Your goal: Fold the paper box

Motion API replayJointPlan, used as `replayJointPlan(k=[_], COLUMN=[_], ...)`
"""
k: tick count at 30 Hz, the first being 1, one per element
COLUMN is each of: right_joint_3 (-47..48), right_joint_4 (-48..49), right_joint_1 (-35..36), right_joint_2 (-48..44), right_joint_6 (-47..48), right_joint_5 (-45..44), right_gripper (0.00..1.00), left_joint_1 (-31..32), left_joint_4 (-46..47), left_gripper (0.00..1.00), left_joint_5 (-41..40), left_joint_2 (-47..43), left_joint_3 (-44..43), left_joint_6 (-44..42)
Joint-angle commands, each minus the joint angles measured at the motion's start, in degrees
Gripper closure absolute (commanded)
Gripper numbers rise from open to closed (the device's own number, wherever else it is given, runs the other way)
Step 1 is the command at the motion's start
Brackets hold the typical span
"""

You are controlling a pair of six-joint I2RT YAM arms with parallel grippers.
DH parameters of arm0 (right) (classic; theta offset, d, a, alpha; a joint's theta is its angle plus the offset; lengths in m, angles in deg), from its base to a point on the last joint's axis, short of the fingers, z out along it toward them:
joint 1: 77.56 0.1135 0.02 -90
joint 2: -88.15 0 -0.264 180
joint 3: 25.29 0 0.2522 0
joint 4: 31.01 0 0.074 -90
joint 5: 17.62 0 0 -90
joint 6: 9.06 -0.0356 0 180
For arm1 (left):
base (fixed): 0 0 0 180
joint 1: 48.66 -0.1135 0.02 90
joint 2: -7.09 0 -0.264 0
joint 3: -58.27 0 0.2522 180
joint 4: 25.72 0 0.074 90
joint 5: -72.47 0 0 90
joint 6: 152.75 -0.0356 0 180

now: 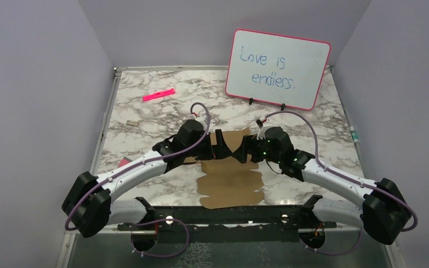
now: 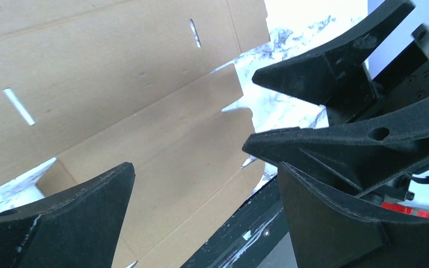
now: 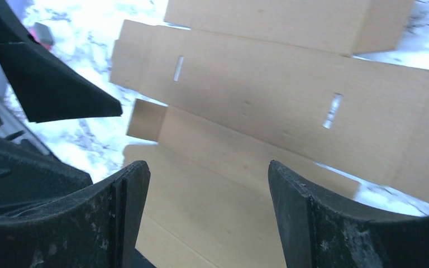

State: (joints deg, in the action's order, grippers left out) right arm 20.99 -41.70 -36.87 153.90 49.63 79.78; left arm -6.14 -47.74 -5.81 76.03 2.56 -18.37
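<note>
At the back of the marble table (image 1: 145,120), a pink-rimmed whiteboard (image 1: 278,68) is standing, showing blue handwriting that reads "Love is endless." A pink marker (image 1: 158,94) is lying off to its left. Nearer the arms, the paper box (image 1: 232,187) is lying flat as an unfolded brown sheet with creases, slots and notched flaps. The left gripper (image 1: 219,144) and the right gripper (image 1: 250,148) are hanging over its far half, tips pointing at each other and close together. Both are holding their fingers spread wide, cardboard showing through the gap.
</note>
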Motion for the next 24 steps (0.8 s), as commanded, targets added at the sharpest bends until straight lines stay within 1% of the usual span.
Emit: replayJointPlan(k=[1,3,10,15,24], right_joint_3=[-1.14,-2.06,-4.7,-6.42,-8.78], right_joint_4=[-10.22,-11.32,-11.74,-8.31,-3.62], right_joint_1=[-1.52,-2.5,-6.34,-8.2,-8.51], right_joint_2=[-3.25,-3.78,-2.33,-0.67,2.92], right_joint_6=[2.47,1.78,-0.32,-0.52,-1.17], right_joint_5=[-7.87,-9.15,-7.86,-4.33,-3.18], right_gripper=[0.16,0.16,0.16,0.16,0.17], left_joint_1=[2.84,3.6,5.01,5.1,5.11], left_joint_4=[-0.44,0.9,5.87,7.2,7.99], left_gripper=[0.01,0.01,0.01,0.01,0.01], left_joint_5=[0.34,0.68,2.74,2.89,3.03], left_joint_2=[3.97,6.01,13.69,17.0,20.34], left_joint_3=[-2.78,-3.44,-5.04,-5.47,-4.59], left_joint_6=[-2.37,-2.3,-2.19,-2.54,-2.11])
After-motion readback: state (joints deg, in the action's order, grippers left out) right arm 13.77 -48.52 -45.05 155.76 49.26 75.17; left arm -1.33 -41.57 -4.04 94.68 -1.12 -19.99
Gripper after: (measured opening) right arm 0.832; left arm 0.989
